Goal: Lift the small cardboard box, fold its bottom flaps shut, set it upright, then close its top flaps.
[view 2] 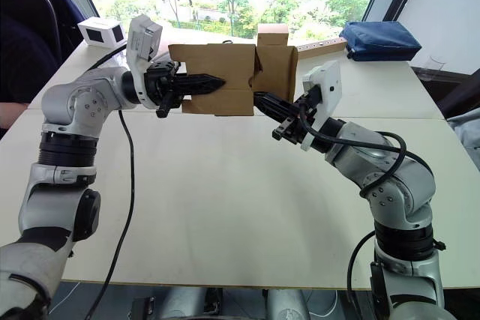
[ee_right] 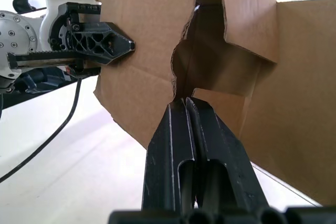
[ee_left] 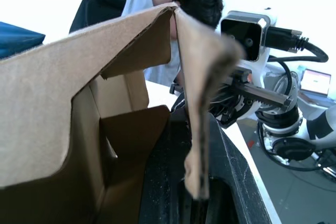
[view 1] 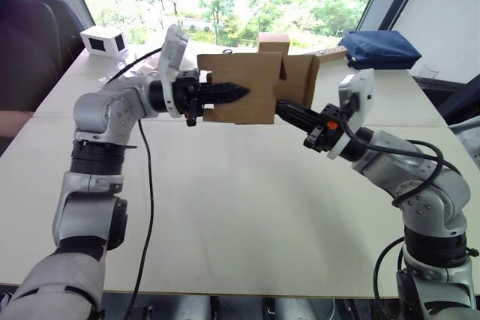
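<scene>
The small cardboard box (view 1: 244,80) hangs in the air over the table, lying sideways between both arms. My left gripper (view 1: 238,93) is shut on its front wall; in the left wrist view that cardboard wall (ee_left: 197,103) sits pinched between the black fingers (ee_left: 233,174). The flaps (view 1: 301,76) at the box's right end stand partly open, showing the hollow inside (ee_right: 210,61). My right gripper (ee_right: 185,103) is shut with nothing in it, its tip pressed at the ragged edge where those flaps meet. I cannot tell which end holds the bottom flaps.
At the table's far side stand a cube-shaped brown box (view 1: 274,41), a white box with a dark window (view 1: 103,41) and a blue bag (view 1: 379,49). A black cable (view 1: 148,185) crosses the table (view 1: 247,215). A person sits at the far left (view 1: 22,50).
</scene>
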`<action>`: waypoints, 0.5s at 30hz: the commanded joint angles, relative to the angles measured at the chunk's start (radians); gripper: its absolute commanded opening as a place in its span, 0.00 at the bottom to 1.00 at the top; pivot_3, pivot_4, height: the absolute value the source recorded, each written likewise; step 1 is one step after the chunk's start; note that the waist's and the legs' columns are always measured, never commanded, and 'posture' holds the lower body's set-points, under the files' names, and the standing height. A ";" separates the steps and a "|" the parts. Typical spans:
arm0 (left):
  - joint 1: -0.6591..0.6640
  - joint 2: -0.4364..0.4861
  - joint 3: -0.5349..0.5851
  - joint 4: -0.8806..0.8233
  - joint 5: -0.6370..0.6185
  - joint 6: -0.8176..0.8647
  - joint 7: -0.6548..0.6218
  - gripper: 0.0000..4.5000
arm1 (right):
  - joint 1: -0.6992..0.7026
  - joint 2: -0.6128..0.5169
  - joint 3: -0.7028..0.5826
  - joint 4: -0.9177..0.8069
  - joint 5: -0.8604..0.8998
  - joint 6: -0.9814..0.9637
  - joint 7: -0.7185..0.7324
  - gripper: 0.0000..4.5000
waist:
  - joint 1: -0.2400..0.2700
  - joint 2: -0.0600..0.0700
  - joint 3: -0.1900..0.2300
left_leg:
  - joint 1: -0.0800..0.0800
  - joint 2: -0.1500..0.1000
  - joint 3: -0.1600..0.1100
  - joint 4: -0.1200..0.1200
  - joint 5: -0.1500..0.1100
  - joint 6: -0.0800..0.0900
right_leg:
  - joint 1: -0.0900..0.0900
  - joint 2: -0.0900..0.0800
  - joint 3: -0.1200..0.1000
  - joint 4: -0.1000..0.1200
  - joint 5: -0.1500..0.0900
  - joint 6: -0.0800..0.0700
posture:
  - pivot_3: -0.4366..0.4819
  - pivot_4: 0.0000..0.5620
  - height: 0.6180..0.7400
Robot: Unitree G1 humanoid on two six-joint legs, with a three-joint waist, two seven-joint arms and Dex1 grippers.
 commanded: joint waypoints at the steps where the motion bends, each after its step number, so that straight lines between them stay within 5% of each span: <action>1: -0.021 0.008 0.031 -0.027 -0.023 -0.001 0.004 0.00 | -0.002 -0.013 -0.058 -0.025 0.070 0.004 0.027 0.01 | 0.000 0.000 0.000 | 0.000 0.000 0.000 0.000 0.000 0.000 | 0.000 0.000 0.000 0.000 0.000 0.000 | 0.48 0.27 1.00; 8: -0.040 0.033 0.081 -0.014 -0.066 0.029 0.014 0.00 | 0.043 0.040 -0.306 0.115 0.383 -0.013 -0.045 0.01 | 0.000 0.000 0.000 | 0.000 0.000 0.000 0.000 0.000 0.000 | 0.001 -0.001 0.000 0.000 0.000 0.000 | 0.48 0.27 1.00; 15: -0.013 0.037 0.094 -0.072 -0.101 0.066 0.037 0.00 | 0.012 0.094 -0.313 0.287 0.270 -0.125 -0.080 0.01 | -0.002 0.000 0.000 | 0.001 0.000 0.000 0.000 0.000 0.000 | 0.002 0.000 0.000 0.000 0.000 0.000 | 0.48 0.27 1.00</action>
